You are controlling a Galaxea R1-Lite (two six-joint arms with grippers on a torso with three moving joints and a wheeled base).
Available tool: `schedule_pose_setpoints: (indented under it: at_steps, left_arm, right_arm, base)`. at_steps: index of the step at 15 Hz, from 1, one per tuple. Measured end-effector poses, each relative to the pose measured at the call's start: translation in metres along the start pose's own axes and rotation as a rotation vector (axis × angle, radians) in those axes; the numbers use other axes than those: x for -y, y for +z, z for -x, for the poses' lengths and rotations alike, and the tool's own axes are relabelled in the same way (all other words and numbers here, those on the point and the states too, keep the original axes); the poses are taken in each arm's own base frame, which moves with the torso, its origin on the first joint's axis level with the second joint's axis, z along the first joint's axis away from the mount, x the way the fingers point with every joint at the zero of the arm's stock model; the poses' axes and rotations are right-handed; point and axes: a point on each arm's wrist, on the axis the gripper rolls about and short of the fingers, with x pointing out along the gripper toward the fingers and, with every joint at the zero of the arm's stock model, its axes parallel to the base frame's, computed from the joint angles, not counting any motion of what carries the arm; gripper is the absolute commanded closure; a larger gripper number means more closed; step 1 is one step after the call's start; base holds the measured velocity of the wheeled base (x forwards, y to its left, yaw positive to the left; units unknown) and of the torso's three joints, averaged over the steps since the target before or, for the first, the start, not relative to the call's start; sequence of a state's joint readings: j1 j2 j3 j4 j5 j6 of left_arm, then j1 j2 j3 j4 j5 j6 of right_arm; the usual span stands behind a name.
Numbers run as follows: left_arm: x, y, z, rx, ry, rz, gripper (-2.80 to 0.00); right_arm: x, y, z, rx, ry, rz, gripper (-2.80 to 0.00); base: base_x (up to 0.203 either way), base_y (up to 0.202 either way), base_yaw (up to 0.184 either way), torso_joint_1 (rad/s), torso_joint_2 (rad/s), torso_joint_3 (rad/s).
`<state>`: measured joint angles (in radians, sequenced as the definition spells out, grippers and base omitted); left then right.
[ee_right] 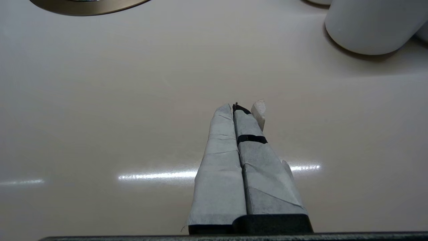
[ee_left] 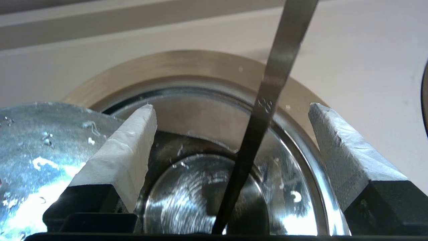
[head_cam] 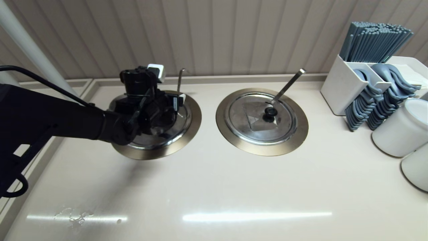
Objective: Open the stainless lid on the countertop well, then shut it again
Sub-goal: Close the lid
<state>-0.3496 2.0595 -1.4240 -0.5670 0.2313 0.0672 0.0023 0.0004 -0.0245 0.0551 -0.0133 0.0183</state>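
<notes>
This looks like a food-serving place. A counter (head_cam: 214, 187) has two round wells with lids. Right of them stand chopsticks (head_cam: 376, 40), spoons (head_cam: 364, 103) and white cups (head_cam: 403, 129).

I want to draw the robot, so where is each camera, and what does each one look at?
Head view: high on the robot's head, looking down at the counter with two round wells; the left arm reaches over the countertop well.
Left wrist view: behind the open left gripper, looking into that well, past the ladle handle and the wet stainless lid set aside.
Right wrist view: behind the shut right gripper, facing bare counter and a white container.
Shared: head and left wrist both show the bronze ring.
</notes>
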Motion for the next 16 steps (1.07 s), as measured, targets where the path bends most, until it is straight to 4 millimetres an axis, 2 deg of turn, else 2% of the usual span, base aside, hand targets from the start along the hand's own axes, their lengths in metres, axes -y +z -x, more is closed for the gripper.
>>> schedule_pose_setpoints:
  at_steps: [2, 5, 9, 12, 16]
  left_arm:
    - [-0.004, 0.005, 0.008, -0.041, -0.004, -0.008, -2.80]
    - [-0.022, 0.014, 0.019, -0.043, 0.001, 0.026, -2.80]
    - [-0.050, 0.032, 0.040, -0.001, -0.004, 0.289, -2.80]
    - [-0.083, 0.033, 0.057, 0.005, 0.052, 0.487, -2.80]
    - [-0.102, 0.018, 0.084, -0.033, 0.120, 0.628, -2.80]
  right_arm:
    - [0.000, 0.000, 0.000, 0.000, 0.000, 0.000, 0.00]
    - [0.000, 0.000, 0.000, 0.000, 0.000, 0.000, 0.00]
    - [0.000, 0.000, 0.000, 0.000, 0.001, 0.000, 0.00]
    - [0.000, 0.000, 0.000, 0.000, 0.000, 0.000, 0.00]
    - [0.000, 0.000, 0.000, 0.000, 0.001, 0.000, 0.00]
  base:
    - [0.000, 0.000, 0.000, 0.000, 0.00, 0.000]
    - [0.000, 0.000, 0.000, 0.000, 0.00, 0.000]
    - [0.000, 0.000, 0.000, 0.000, 0.00, 0.000]
    - [0.000, 0.000, 0.000, 0.000, 0.00, 0.000]
    - [0.000, 0.000, 0.000, 0.000, 0.00, 0.000]
